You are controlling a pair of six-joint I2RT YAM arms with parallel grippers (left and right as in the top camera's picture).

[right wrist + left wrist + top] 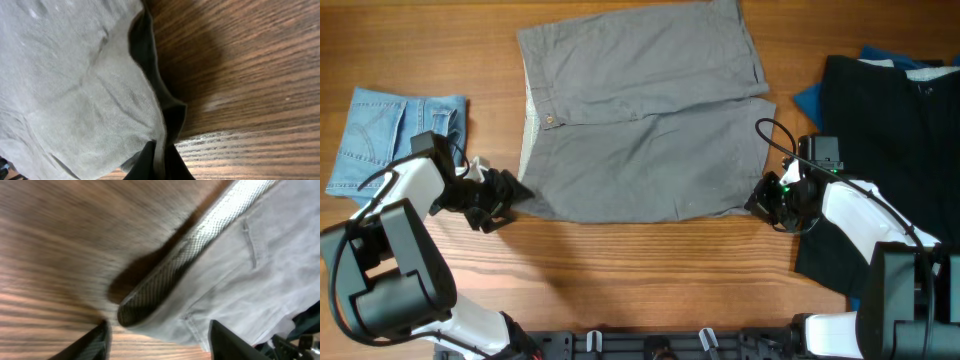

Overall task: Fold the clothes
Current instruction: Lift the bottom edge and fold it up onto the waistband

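Grey shorts (640, 130) lie spread flat on the wooden table (620, 270), upper centre of the overhead frame. Waistband at frame left, two legs running to frame right, a button showing near the waistband.

Left gripper (508, 195) sits at the lower-left corner of the shorts, low to the table and pointing frame-right. Its white forearm runs back toward the lower-left edge. Left wrist view: the two fingers (95, 342) stand wide apart at the bottom of the frame. The mesh-lined waistband corner of the shorts (250, 280) lies just ahead of the gap and nothing is pinched.

Right gripper (765, 200) is at the lower-right hem corner, pointing frame-left, with its white link slanting down to the lower-right base. A black cable (772, 135) loops above the wrist. Right wrist view: the jaws are closed together on the hem edge, and a fold of grey cloth (75, 90) is nipped between the dark tips (157, 162).

Light-blue denim piece (395, 135) lies folded at frame left, well apart from the shorts. Large black garment (890, 150) lies at frame right, under the right arm.
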